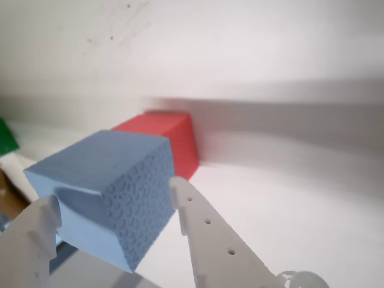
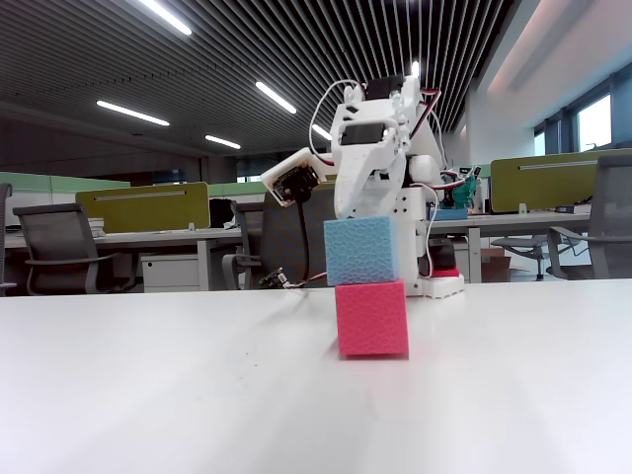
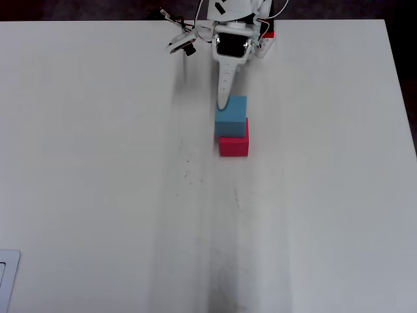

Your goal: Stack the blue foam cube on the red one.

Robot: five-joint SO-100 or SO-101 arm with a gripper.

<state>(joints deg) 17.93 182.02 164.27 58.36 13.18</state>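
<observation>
Blue foam cube sat atop the red one.
End effector fingers flanked it, grip unclear; light, squashy foam suited gentle side-face holds.

We see blue foam cube sky-blue, ring-pitted texture, between white fingers. Red one pinkish-red, plain, beyond fingertips. Counter white.

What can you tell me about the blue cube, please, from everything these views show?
The blue cube is light sky-blue, porous foam with a ring-patterned side face in the wrist view. It sits between the white fingers of the gripper, level and directly above the red cube. The fixed view shows it shifted slightly to the left; the overhead view shows only partial overlap. Whether it rests fully on the red cube cannot be told.
</observation>
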